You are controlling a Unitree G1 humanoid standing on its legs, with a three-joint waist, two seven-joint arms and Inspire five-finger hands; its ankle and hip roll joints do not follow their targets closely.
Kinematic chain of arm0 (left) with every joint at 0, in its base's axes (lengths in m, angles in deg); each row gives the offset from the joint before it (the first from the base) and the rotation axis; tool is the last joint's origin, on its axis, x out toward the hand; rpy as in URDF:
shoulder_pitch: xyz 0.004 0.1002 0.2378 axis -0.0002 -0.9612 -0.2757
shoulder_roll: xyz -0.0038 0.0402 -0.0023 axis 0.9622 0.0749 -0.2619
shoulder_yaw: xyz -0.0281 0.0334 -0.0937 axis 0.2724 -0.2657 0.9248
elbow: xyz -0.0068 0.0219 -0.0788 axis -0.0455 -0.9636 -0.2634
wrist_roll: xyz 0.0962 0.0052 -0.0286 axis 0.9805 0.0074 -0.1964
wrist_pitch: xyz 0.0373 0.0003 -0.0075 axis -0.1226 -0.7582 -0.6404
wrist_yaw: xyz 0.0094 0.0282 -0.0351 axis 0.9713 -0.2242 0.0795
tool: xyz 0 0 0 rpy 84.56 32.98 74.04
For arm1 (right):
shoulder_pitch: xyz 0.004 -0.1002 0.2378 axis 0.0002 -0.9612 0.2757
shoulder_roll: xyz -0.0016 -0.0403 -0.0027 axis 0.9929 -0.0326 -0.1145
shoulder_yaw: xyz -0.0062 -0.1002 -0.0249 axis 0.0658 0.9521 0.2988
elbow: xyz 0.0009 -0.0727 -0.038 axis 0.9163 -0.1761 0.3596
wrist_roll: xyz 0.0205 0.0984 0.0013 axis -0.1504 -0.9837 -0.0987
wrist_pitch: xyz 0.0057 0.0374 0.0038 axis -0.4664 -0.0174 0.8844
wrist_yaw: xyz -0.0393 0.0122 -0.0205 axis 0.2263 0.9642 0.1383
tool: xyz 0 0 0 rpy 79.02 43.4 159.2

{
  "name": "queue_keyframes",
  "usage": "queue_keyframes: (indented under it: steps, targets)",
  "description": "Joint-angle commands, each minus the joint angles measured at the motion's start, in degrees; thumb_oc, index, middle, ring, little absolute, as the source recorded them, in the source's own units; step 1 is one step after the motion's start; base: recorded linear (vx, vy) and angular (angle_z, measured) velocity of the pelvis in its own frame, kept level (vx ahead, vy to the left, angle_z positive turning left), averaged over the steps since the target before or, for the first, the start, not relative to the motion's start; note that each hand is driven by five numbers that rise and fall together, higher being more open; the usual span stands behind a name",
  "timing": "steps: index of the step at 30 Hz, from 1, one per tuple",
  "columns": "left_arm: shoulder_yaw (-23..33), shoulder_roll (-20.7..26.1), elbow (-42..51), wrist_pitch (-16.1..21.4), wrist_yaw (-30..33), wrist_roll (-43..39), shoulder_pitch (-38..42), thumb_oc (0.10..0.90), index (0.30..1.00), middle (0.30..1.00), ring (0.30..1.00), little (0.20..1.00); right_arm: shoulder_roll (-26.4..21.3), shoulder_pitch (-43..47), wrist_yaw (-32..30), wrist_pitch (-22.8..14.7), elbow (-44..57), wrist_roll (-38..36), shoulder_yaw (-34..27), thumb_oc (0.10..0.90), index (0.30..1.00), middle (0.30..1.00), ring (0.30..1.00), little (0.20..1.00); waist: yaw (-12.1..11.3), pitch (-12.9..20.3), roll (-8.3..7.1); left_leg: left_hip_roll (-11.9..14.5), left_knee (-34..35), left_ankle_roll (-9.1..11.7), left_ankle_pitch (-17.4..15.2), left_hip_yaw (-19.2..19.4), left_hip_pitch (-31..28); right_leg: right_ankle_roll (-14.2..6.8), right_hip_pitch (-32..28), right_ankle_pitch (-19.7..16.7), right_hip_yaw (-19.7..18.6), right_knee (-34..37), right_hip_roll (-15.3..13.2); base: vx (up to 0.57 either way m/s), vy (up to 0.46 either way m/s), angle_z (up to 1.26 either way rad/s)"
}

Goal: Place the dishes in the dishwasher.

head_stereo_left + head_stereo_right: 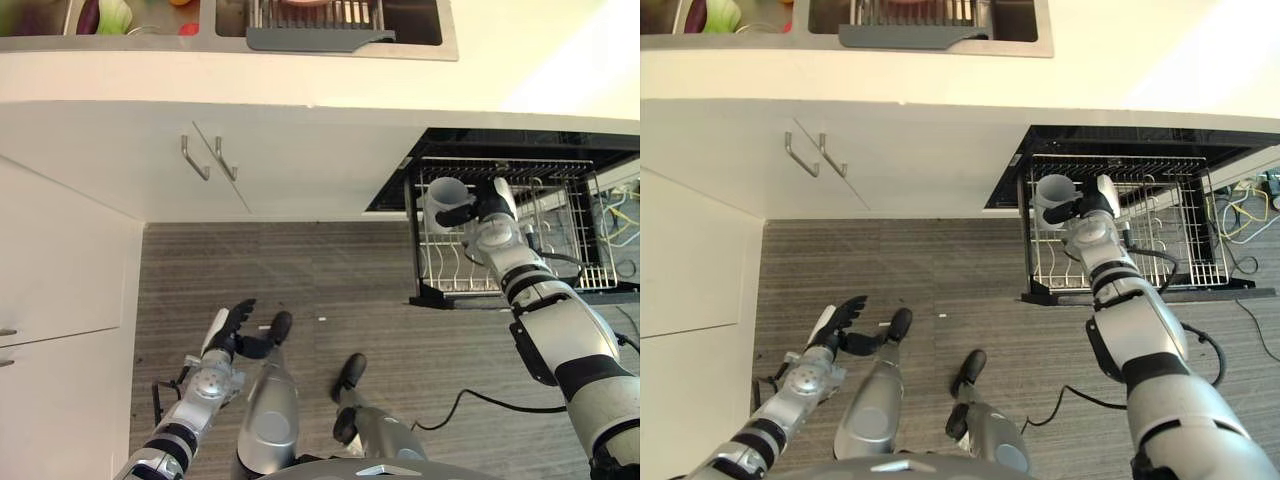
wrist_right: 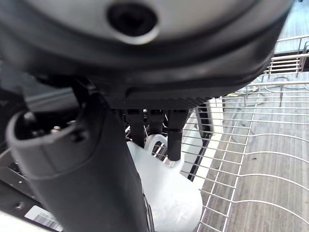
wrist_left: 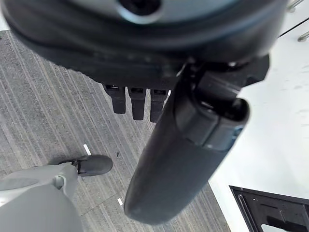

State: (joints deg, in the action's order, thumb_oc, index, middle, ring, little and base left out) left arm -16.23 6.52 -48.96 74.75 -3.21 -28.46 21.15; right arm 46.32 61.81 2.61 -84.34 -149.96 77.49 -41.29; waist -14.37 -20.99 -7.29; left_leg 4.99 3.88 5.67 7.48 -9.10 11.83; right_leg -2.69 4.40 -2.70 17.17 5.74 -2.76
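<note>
White plastic mug (image 1: pixel 444 201) grasped in right hand (image 1: pixel 487 213) fingers (image 2: pixel 174 135) above wire dishwasher rack (image 1: pixel 560 270); lower it steadily before letting go. Left hand (image 1: pixel 232 327) relaxed.

Upright tines crowd the rack (image 1: pixel 560 262) beside the mug (image 1: pixel 442 202); floor lies bare.

kitchen; sink (image 1: pixel 420 30) | white cabinets (image 1: pixel 200 190) | open dishwasher rack (image 1: pixel 560 230)

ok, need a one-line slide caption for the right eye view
Right hand holds a white mug over the pulled-out dishwasher rack; left hand idles open above the floor.
</note>
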Motion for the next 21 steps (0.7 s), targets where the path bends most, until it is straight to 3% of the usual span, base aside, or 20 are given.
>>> queue_keyframes:
  steps: [1,7,11,13,15,16,17,18,21]
  targets:
    - [-0.5,0.6,-0.5,1.2,0.7,1.5,-2.8,0.8,0.9,0.9,0.9,0.9,-5.1,0.2,-1.8,-3.3,3.5,2.2,3.0,0.8,0.9,0.9,0.9,0.9,0.7,4.1,-1.91,0.1,1.1,-0.1,-2.4,3.2,-1.4,-4.5,-2.2,2.7,-3.1,-0.7,-2.6,0.01,0.0,-0.21]
    - [1.2,-1.5,-8.6,-0.1,0.6,3.2,-3.3,0.8,0.9,0.9,0.9,0.9,-6.2,-5.3,-0.1,-4.2,11.2,2.2,1.8,0.8,0.9,0.9,0.9,0.9,3.3,6.8,-1.57,0.7,1.1,-0.4,-3.4,5.2,-5.1,-4.5,-4.4,3.0,-4.7,-0.7,-2.6,0.0,0.007,-0.17]
    - [3.6,-3.8,-13.3,-1.2,1.1,3.6,-3.5,0.8,0.9,0.9,0.9,0.9,-7.6,-14.9,0.1,-5.5,25.6,1.8,-2.2,0.8,0.9,0.9,0.9,0.9,5.5,8.4,-0.43,1.1,1.1,-0.5,-3.9,6.6,-7.2,-4.4,-5.7,3.4,-5.7,-0.7,-2.5,0.01,0.004,-0.19]
    - [5.7,-5.0,-15.4,-1.8,1.2,4.7,-4.2,0.8,0.9,0.9,0.9,0.9,-8.9,-25.1,0.9,-7.3,41.7,2.8,-7.2,0.8,0.9,0.9,0.9,0.9,6.6,9.2,0.72,1.3,1.1,-0.5,-4.2,7.2,-8.4,-4.5,-6.5,3.8,-6.1,-0.7,-2.5,0.03,0.0,-0.16]
    - [7.9,-5.7,-16.7,-1.9,0.8,5.0,-4.7,0.8,0.9,0.9,0.9,0.9,-8.2,-35.0,2.8,-10.2,51.7,0.4,-13.1,0.8,0.9,0.9,0.9,0.9,7.4,9.9,1.96,1.4,1.1,-0.4,-4.4,7.4,-9.3,-4.4,-7.3,4.3,-6.0,-0.7,-2.5,0.02,0.0,-0.08]
    - [7.9,-5.7,-16.7,-1.9,0.8,5.0,-4.7,0.8,0.9,0.9,0.9,0.9,-8.2,-35.0,2.8,-10.2,51.7,0.4,-13.1,0.8,0.9,0.9,0.9,0.9,7.4,9.9,1.96,1.4,1.1,-0.4,-4.4,7.4,-9.3,-4.4,-7.3,4.3,-6.0,-0.7,-2.5,0.04,-0.032,-0.17]
    - [11.3,-7.8,-20.4,-2.3,0.5,2.9,-5.4,0.8,0.9,0.9,0.9,0.9,-4.7,-43.5,3.4,-13.6,61.1,-3.7,-20.0,0.8,0.9,0.9,0.9,0.9,8.2,10.3,3.25,1.5,1.1,-0.3,-4.6,7.3,-10.3,-4.3,-8.6,5.1,-5.5,-0.7,-2.6,0.03,-0.031,-0.15]
    - [11.3,-7.8,-20.4,-2.3,0.5,2.9,-5.4,0.8,0.9,0.9,0.9,0.9,-4.7,-43.5,3.4,-13.6,61.1,-3.7,-20.0,0.8,0.9,0.9,0.9,0.9,8.2,10.3,3.25,1.5,1.1,-0.3,-4.6,7.3,-10.3,-4.3,-8.6,5.1,-5.5,-0.7,-2.6,0.04,-0.052,-0.16]
    - [16.2,-10.7,-26.0,-3.6,1.0,-0.7,-5.4,0.8,0.9,0.9,0.9,0.9,2.1,-51.6,5.1,-16.9,70.0,-10.3,-25.0,0.8,0.9,0.9,0.9,0.9,9.6,11.1,5.21,1.8,1.1,0.3,-4.1,7.2,-10.8,-3.7,-9.6,5.8,-4.6,-0.7,-2.4,0.0,-0.053,0.05]
